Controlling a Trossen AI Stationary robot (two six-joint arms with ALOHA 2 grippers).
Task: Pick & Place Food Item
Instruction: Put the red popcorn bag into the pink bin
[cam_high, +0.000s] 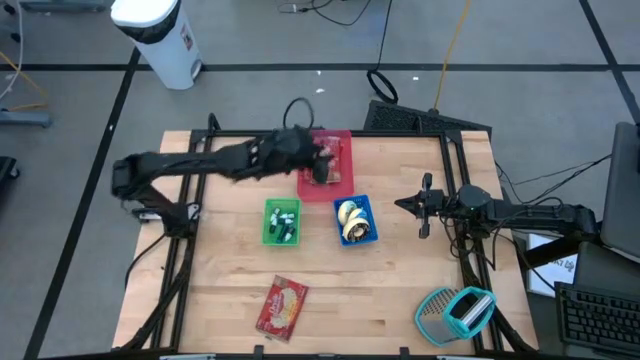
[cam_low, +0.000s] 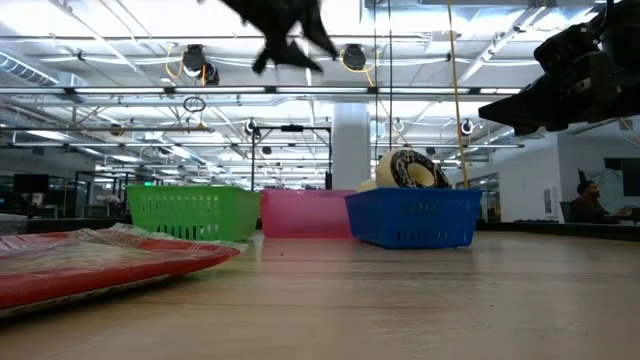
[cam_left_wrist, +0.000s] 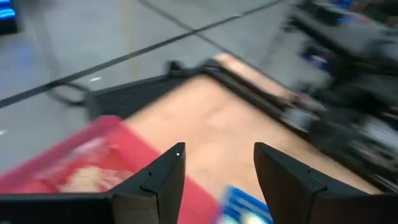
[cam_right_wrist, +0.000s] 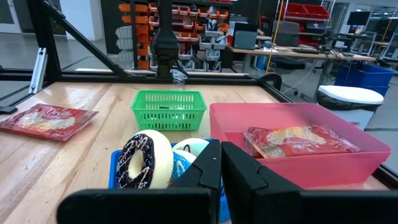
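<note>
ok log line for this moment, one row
left hand: open, empty, above pink basket | red packet: in pink basket | right hand: shut, waiting at right

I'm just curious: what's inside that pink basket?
A red snack packet lies in the pink basket. From above, the left arm's tool covers part of it, so anything beneath stays hidden.

The left gripper (cam_high: 322, 165) hangs above the pink basket (cam_high: 340, 190), fingers (cam_left_wrist: 163, 177) parted and empty. The right gripper (cam_high: 405, 204) waits right of it, fingers together.

Grey floor (cam_high: 80, 200) with dark lines; white bin (cam_high: 160, 35) at eleven o'clock; bright ceiling lights (cam_low: 100, 30) overhead.
</note>
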